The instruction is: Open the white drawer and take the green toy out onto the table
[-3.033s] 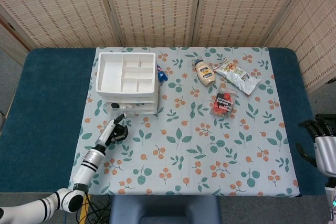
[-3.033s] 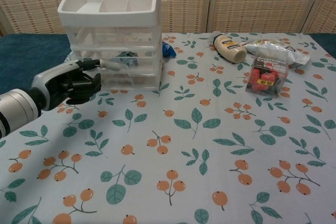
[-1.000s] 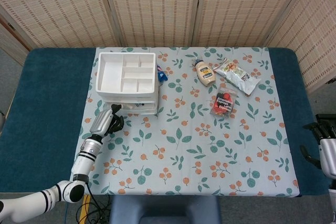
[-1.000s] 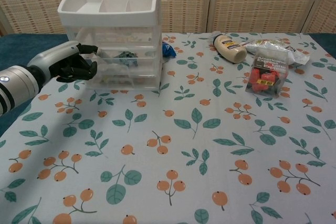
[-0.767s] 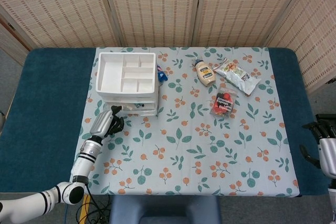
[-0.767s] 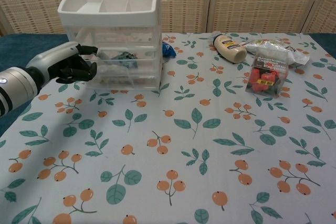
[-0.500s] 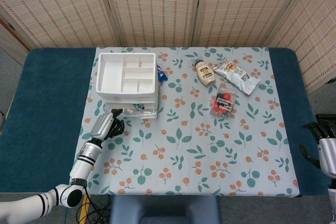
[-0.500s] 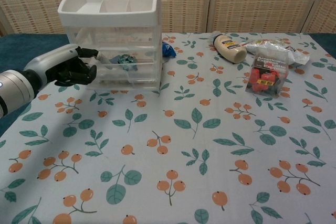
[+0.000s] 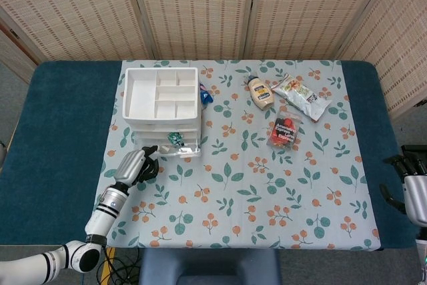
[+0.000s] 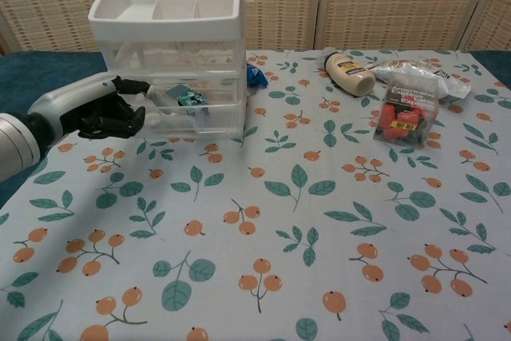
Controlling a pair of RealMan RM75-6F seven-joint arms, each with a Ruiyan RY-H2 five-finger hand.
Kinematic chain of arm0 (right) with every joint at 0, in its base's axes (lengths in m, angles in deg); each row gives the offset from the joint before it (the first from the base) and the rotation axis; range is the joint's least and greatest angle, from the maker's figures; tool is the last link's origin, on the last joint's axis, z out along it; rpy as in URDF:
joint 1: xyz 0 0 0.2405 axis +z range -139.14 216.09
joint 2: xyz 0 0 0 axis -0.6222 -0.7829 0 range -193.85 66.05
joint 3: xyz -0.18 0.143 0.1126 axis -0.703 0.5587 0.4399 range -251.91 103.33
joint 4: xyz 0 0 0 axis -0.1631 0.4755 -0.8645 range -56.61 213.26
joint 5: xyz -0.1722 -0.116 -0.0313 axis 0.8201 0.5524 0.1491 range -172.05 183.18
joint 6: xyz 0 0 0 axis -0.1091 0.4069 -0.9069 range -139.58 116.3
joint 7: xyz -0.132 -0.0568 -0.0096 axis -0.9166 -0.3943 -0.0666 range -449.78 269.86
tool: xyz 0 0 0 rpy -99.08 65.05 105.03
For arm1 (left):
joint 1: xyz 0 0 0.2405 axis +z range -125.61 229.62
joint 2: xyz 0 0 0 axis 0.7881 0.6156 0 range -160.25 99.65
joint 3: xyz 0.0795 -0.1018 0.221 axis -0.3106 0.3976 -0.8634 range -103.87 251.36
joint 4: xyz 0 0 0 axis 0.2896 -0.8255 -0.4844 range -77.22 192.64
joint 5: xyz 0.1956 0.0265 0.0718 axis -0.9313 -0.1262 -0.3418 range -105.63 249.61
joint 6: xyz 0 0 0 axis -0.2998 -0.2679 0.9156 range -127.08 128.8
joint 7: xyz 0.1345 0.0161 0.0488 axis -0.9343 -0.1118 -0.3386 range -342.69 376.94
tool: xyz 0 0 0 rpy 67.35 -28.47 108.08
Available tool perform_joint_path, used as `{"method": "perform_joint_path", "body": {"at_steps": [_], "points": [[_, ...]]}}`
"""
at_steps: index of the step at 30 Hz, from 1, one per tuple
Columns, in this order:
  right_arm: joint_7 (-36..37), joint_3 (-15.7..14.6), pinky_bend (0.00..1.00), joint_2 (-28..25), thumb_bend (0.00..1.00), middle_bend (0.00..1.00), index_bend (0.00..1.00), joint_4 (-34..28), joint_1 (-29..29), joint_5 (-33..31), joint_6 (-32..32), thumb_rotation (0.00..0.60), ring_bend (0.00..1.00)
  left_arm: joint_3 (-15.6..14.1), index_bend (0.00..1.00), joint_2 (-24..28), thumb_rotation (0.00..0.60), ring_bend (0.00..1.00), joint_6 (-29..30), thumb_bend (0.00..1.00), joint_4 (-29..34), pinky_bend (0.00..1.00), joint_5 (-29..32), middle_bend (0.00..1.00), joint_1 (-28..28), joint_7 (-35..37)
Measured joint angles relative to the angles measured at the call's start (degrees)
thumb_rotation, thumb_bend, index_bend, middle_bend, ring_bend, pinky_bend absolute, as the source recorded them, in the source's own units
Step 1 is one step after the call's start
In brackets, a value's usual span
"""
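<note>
Left hand [image 10: 100, 113] grips the drawer [image 10: 188, 113] front, drawer pulled partly out, green toy [image 9: 175, 139] inside. Right hand [image 9: 412, 188] at the table's right edge, fingers apart, empty.

Silver-backed, black-fingered left hand [image 10: 89, 113], banded wrist

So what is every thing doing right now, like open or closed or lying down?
Drawer: pulled partly out.
Green toy: lying in the drawer.
Left hand: fingers on the drawer's front left corner.
Right hand: at the table's edge, holding nothing.
Sauce bottle: lying down, cap on.
Snack bag: lying flat.
Red packet: lying flat.
</note>
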Motion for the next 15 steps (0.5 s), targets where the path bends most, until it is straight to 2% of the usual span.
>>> {"method": "perform_joint_path", "body": {"at_steps": [15], "points": [[-0.52,0.03,0.30,-0.19,0.33,0.29,0.28,-0.47,0.03,-0.02,0.03,0.600,0.20,-1.67,0.38,1.95,0.600,1.00,-0.12,0.68,2.40,1.00,-2.30,0.94,0.75,1.45]]}}
